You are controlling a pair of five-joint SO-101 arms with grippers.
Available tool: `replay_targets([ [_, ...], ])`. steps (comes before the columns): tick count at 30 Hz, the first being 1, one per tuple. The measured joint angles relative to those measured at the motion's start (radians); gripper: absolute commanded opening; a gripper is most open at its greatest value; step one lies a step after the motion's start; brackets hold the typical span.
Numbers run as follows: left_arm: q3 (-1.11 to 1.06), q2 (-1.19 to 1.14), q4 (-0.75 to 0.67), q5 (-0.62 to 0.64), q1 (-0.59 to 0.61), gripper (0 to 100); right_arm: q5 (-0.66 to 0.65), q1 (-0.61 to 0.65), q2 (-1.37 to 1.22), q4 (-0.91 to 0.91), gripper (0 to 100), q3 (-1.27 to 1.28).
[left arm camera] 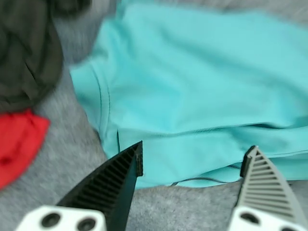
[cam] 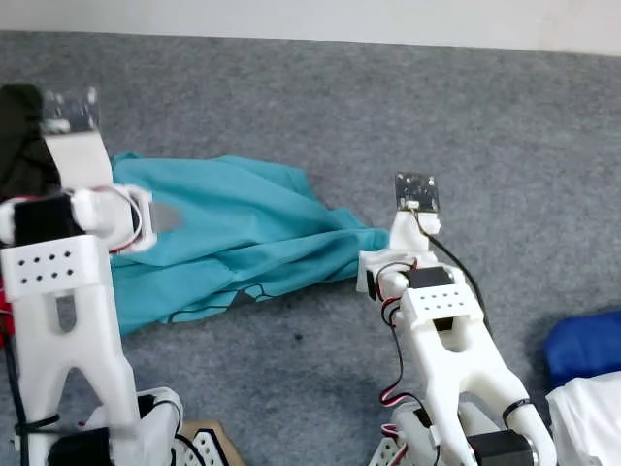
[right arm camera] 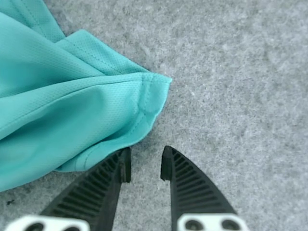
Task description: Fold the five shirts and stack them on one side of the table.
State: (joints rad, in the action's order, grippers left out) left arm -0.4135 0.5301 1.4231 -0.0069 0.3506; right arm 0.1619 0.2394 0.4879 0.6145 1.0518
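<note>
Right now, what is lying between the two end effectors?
The teal shirt, crumpled on the grey table, stretches from the left end effector to the right end effector. The high view shows it best.

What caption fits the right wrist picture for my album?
Open right tool poised at a corner of the teal shirt on the grey table.

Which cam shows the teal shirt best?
High view: the teal shirt lies crumpled on the grey table with most of its outline visible. Left wrist view catches a stretch of fabric and hem; right wrist view, one hemmed corner.
</note>
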Motion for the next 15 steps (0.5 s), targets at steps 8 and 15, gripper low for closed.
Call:
replay_targets([
  [8, -0.325, 0.000, -0.255, 0.000, 0.206, 33, 0.000, 0.000, 0.000, 0.000, 11.8, -0.002],
  [15, -0.463, 0.000, -0.385, -0.046, 0.242, 33, 0.000, 0.000, 0.000, 0.000, 11.8, -0.002],
])
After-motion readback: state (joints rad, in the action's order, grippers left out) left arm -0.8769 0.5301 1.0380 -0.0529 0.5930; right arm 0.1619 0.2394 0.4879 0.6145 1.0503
